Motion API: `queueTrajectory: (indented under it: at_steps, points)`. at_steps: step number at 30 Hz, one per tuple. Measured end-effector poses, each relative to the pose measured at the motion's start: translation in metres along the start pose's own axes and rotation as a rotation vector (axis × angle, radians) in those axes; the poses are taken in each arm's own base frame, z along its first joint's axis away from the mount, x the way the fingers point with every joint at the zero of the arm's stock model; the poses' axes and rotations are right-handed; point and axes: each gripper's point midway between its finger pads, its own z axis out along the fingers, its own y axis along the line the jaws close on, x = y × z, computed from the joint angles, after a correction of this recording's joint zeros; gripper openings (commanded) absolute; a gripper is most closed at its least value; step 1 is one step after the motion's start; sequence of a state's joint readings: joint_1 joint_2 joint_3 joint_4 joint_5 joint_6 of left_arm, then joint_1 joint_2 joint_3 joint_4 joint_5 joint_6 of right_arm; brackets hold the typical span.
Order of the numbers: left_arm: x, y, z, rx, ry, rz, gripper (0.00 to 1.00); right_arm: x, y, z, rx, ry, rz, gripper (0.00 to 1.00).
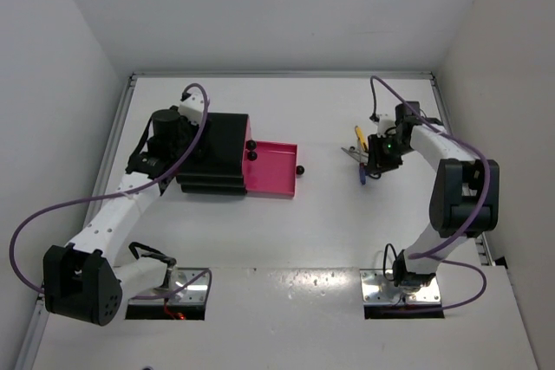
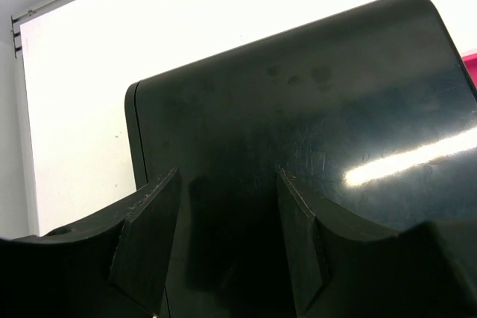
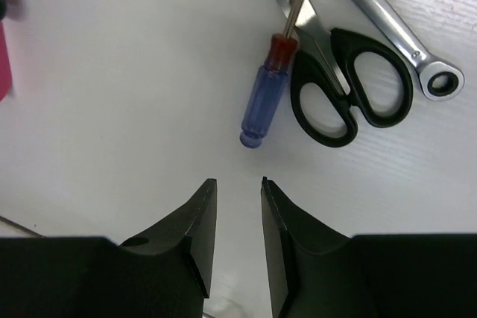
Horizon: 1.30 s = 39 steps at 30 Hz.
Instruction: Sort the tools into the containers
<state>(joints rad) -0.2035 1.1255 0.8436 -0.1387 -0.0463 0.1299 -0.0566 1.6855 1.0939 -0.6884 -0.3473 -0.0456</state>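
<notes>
As things stand: nothing sorted; one pink drawer (image 1: 270, 171) stands out, seemingly empty.
Left tool (image 2: 227, 180): parted, empty, over the drawer unit's (image 1: 221, 136) black top.
Right tool (image 3: 236, 184): narrowly parted, empty, near the screwdriver (image 3: 264, 102).
Left to do: screwdriver, scissors (image 3: 350, 92), wrench (image 3: 387, 18), clustered on the surface (image 3: 112, 72).

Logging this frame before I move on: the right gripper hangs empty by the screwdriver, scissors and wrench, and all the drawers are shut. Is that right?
Not quite. One pink drawer is pulled out of the black drawer unit, as the top external view shows. The rest holds: the right gripper hangs empty by the screwdriver, scissors and wrench.
</notes>
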Motion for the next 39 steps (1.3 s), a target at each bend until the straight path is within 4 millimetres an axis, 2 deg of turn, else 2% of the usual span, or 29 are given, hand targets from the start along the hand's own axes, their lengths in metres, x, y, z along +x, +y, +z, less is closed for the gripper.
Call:
queueTrajectory:
  at_steps: [2, 8, 13, 17, 20, 28, 37, 39]
  points:
    - [0.000, 0.000, 0.000, -0.001, 0.000, 0.000, 0.60, 0.005, -0.003, 0.002, 0.017, 0.012, 0.008, 0.30]
    - [0.001, 0.001, -0.001, -0.006, -0.002, -0.008, 0.60, 0.001, -0.007, 0.005, 0.047, -0.005, 0.011, 0.30]
    - [0.001, 0.001, -0.002, -0.010, -0.003, -0.009, 0.60, -0.003, 0.000, 0.012, 0.048, -0.006, 0.004, 0.30]
    - [0.001, 0.002, -0.002, -0.013, -0.003, -0.011, 0.60, 0.002, 0.003, 0.022, 0.041, 0.025, 0.014, 0.30]
    - [0.002, 0.002, -0.002, -0.017, -0.003, -0.011, 0.60, 0.005, 0.002, 0.029, 0.046, 0.042, 0.028, 0.35]
    - [0.002, 0.003, -0.001, -0.025, -0.010, -0.012, 0.60, 0.004, -0.005, 0.037, 0.071, 0.044, 0.049, 0.35]
    - [0.001, 0.004, -0.001, -0.033, -0.018, -0.013, 0.60, 0.015, -0.008, 0.053, 0.066, 0.099, 0.072, 0.35]
    - [0.002, 0.004, -0.001, -0.034, -0.017, -0.013, 0.60, 0.017, -0.007, 0.056, 0.065, 0.107, 0.073, 0.32]
